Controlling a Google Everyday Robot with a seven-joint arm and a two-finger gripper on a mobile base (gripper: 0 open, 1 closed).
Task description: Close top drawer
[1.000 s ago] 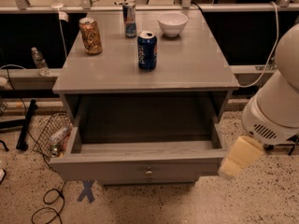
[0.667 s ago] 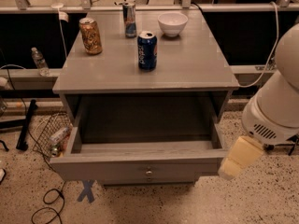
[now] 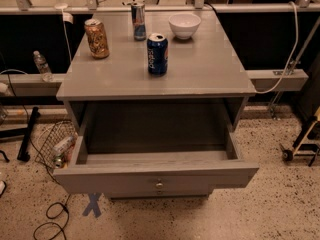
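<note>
Top drawer point(image 3: 155, 171) is pulled well out toward the near side of the cabinet point(image 3: 210, 79). Its wide front panel hangs out past the cabinet top, and you can look straight down into the grey box. The small round knob point(image 3: 159, 185) sits dead centre on that panel. The panel looks a touch crooked, with the right end sitting a bit higher in the shot than the left.

On the cabinet top there's a blue can point(image 3: 157, 54) upright around the middle. A gold can point(image 3: 96, 38) stands to the left and a bit farther back. A slim can point(image 3: 138, 20) is at the far edge, and a white bowl point(image 3: 184, 25) sits just right of it. All four stand apart from each other.

On the floor to the left there's a wire basket point(image 3: 50, 141) with what might be bottles in it, hard to say. A blue tape X point(image 3: 93, 205) is stuck down just below the drawer's near left corner. A clear bottle point(image 3: 43, 66) stands on the ledge at far left.

The gripper isn't anywhere in this shot, so there's no telling whether its jaws are apart or together.
</note>
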